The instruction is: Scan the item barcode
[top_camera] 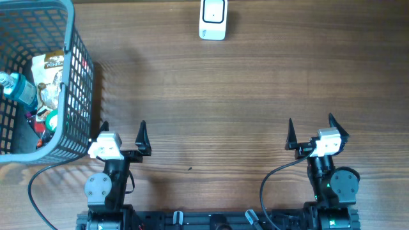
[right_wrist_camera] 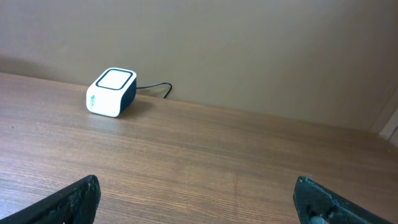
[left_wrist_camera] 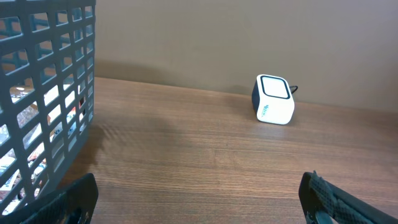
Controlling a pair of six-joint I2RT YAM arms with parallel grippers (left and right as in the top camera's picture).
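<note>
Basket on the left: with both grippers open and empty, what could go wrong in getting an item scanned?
1. The items lie jumbled inside the tall mesh basket. The left gripper, close beside its wall, may snag the mesh or pinch two things at once.
2. The scanner is small and far from the basket. A carried item could knock it, or show it the wrong face.

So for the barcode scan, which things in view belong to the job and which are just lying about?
Part of the job:
scanner
basket with its goods, such as the packet and bottle; which one gets scanned, cannot tell
left hand and right hand, both open and empty

Just there:
cable behind the scanner
table
</note>
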